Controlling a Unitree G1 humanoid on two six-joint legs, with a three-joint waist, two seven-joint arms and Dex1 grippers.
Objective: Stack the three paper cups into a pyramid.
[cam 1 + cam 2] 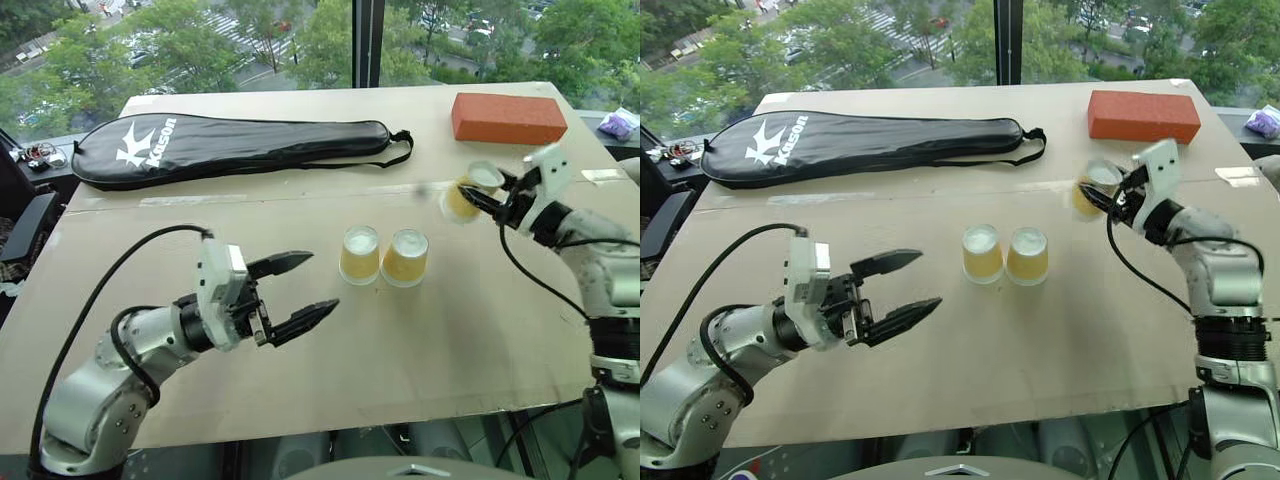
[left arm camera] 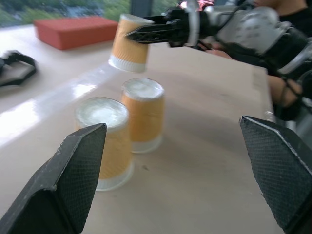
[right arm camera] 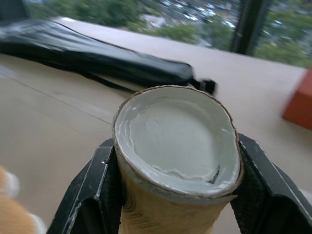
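Nearest the camera, the left gripper [image 1: 300,291] hovered at lower left of the frame, jaws spread wide and empty, aimed toward the two cups [image 1: 383,256] standing upside down, touching, mid-tabletop [image 1: 450,340]. At right, the right gripper [image 1: 478,196] held its jaws clamped on the third cup [image 1: 463,192], lifted clear of the tabletop, base up. That pair lay lower left of it, so the left arm was nearer. Motion blur hid the held cup's tilt.

Bright daylight enters through the windows [image 1: 250,40] behind the bench [image 1: 300,360]; glare streaks its surface; the lifted cup [image 1: 465,195] blurs.
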